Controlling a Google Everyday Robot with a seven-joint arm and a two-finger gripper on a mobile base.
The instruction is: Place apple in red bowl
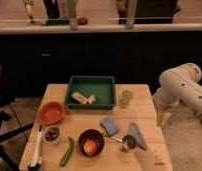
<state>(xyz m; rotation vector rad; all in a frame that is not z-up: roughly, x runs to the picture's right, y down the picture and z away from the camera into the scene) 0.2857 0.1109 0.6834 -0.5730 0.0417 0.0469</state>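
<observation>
The apple (90, 146), orange-red with a yellow patch, lies inside the dark bowl (82, 136) near the table's front edge. To the left and a little further back stands the red bowl (51, 113), wide and shallow, with nothing in it. My white arm (181, 85) comes in from the right. Its gripper (163, 118) hangs beside the table's right edge, far from both bowls, open and holding nothing.
A green tray (108, 85) with pale items stands at the back centre, with a green cup (126, 97) to its right. A cucumber (67, 151), a white cup (52, 134) and a brush (36, 149) lie front left. A blue sponge (109, 125), a metal cup (128, 143) and a grey cloth (138, 135) lie right of the dark bowl.
</observation>
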